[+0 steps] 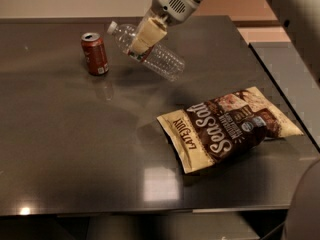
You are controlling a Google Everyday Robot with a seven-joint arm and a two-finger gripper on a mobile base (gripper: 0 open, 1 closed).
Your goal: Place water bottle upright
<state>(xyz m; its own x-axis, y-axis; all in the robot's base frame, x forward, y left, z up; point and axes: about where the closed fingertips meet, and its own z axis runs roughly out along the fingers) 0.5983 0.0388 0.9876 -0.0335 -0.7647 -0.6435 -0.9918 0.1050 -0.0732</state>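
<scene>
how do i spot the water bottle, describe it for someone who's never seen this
Look at the far side of the dark table, right of the red can. The robot's hand grips the water bottle there: clear, ribbed, white-capped, tilted, unlike the upright can.
</scene>
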